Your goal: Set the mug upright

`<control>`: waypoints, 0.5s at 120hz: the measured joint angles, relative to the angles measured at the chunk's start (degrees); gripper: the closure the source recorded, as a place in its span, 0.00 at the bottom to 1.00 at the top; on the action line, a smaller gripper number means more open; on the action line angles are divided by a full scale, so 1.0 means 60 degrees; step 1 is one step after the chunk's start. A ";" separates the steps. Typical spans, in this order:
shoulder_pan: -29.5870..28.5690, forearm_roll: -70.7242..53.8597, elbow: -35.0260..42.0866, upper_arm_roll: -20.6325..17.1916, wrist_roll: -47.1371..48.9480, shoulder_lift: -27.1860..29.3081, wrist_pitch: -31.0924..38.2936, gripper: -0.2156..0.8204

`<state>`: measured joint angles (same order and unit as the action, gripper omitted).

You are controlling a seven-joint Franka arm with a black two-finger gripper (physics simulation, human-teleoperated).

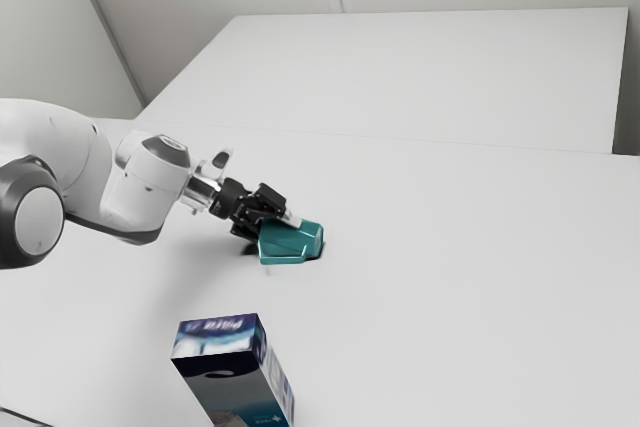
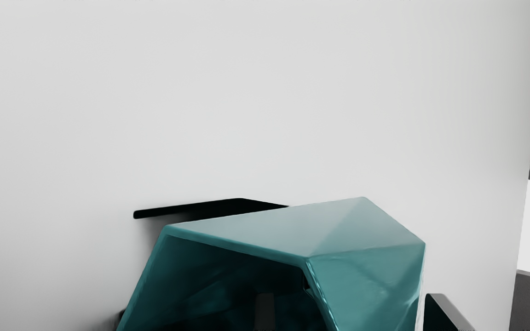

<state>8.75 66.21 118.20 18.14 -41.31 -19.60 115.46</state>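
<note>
1 sideways teal mug (image 1: 290, 244)—gripper (image 1: 283, 220) spread astride its wall—and 1 box (image 1: 228, 387), lettering (image 1: 238, 325) unreadable

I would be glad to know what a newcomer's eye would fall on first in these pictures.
Probably the teal mug, vivid against the pale table, lying on its side at the black pincer. Next would come the blue-and-white box at the exterior view's bottom edge, then the white arm reaching in from that view's left.
</note>
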 joint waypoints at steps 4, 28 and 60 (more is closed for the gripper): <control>0.0010 0.0034 -0.0005 -0.0003 -0.0039 0.0005 -0.0003 0.56; 0.0037 0.0156 -0.0039 -0.0005 -0.0230 0.0033 -0.0003 0.74; 0.0151 0.0313 -0.0210 -0.0073 -0.0389 0.0304 -0.0023 0.91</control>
<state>9.66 68.09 116.94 17.70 -43.64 -17.78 115.32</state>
